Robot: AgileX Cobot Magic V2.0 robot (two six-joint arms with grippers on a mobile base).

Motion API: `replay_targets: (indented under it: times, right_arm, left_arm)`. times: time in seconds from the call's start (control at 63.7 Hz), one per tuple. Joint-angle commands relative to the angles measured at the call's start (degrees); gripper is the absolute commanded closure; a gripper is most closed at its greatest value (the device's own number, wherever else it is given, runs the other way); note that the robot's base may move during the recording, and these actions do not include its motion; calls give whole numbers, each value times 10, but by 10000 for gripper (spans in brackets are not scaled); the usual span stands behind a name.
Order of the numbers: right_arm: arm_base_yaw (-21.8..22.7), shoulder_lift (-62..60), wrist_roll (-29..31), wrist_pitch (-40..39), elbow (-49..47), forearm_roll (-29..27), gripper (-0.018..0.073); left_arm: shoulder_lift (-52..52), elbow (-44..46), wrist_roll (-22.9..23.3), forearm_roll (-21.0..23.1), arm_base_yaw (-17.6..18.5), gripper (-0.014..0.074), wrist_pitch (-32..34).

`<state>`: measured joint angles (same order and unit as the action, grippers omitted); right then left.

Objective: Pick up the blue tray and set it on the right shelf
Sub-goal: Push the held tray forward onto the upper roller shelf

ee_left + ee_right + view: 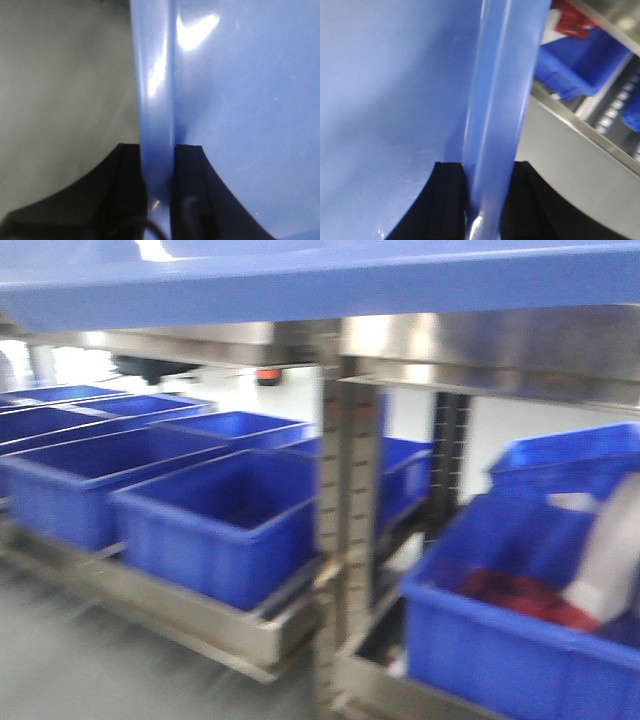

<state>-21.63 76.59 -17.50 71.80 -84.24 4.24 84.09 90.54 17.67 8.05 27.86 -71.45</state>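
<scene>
Blue tray edges pinched by left pincer and right pincer (steel shelf just below).

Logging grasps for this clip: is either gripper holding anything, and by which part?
Both hold the blue tray: the left gripper and the right gripper are each shut on its flared rim, at opposite sides.

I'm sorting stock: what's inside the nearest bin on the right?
The bin holds something red and a white object at its right end; the blur prevents naming either. Its front wall hides the bottom.
</scene>
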Motion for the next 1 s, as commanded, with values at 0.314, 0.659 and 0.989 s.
replay_targets:
  times: [0.314,0.659,0.989]
  right_arm:
    - [0,-18,15,-8,-15,14,503]
    - [0,-18,15,-8,-15,14,503]
    - [0,-18,15,-8,-15,14,503]
  left_arm:
    - [-19,15,-14,18,4,645,-52]
    - [-19,15,-14,18,4,645,-52]
    - [-19,15,-14,18,4,645,-52]
